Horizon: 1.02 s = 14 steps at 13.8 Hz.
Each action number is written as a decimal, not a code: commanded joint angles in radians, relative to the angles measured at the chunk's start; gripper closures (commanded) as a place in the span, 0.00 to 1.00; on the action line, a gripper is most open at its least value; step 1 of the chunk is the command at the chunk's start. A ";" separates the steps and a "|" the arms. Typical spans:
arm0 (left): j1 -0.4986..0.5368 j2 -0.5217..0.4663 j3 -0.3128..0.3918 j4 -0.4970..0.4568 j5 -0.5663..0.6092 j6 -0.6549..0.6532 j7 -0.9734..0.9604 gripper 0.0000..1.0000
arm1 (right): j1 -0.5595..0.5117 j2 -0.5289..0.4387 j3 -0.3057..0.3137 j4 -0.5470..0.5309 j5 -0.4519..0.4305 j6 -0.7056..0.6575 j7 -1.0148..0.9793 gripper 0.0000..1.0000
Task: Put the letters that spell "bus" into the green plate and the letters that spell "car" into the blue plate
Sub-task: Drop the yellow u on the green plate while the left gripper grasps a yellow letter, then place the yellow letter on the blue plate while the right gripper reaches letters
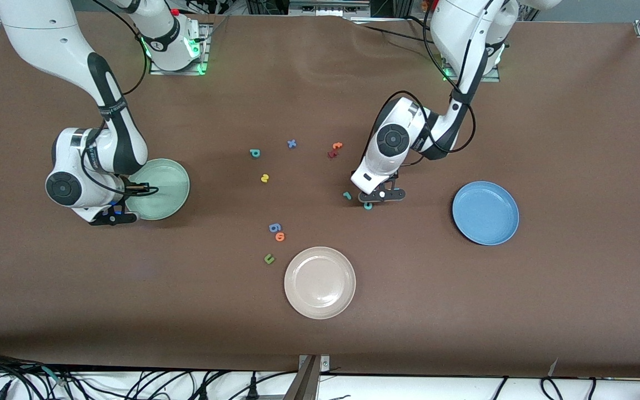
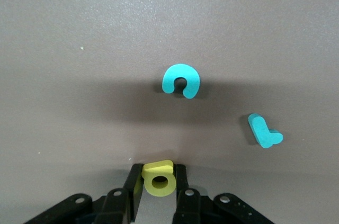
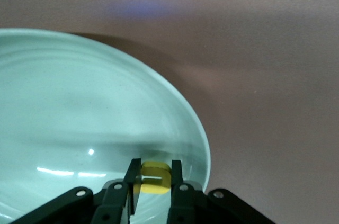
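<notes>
My left gripper (image 1: 381, 195) is down at the table, shut on the yellow a (image 2: 160, 182), which sits between its fingers. The teal c (image 1: 368, 205) (image 2: 181, 80) and teal r (image 1: 346, 195) (image 2: 264, 131) lie on the table right beside it. The blue plate (image 1: 485, 213) is toward the left arm's end. My right gripper (image 1: 111, 214) (image 3: 154, 168) hangs over the green plate's (image 1: 178, 183) (image 3: 79, 102) rim, shut on the yellow u (image 3: 156, 179). The teal b (image 1: 254, 153) and yellow s (image 1: 264, 178) lie mid-table.
A blue x (image 1: 291, 144) and orange and red t-like pieces (image 1: 334, 150) lie near the b. A blue 6 (image 1: 274, 227), orange o (image 1: 280, 236) and olive u (image 1: 269, 258) sit beside the beige-white plate (image 1: 320, 282), nearer the front camera.
</notes>
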 commanded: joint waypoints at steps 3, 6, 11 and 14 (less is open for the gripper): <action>0.001 0.004 0.009 0.026 0.031 -0.051 -0.023 0.83 | -0.001 -0.017 0.001 -0.013 0.021 0.002 -0.024 0.09; 0.026 0.001 0.040 0.161 0.058 -0.312 0.014 0.84 | 0.000 -0.039 0.006 -0.005 0.028 -0.023 -0.013 0.02; 0.177 -0.020 0.040 0.218 0.100 -0.476 0.217 0.85 | 0.005 -0.108 0.052 0.024 0.036 -0.123 0.046 0.01; 0.309 -0.060 0.039 0.206 0.107 -0.496 0.391 0.85 | 0.007 -0.148 0.144 0.028 0.100 -0.144 0.201 0.01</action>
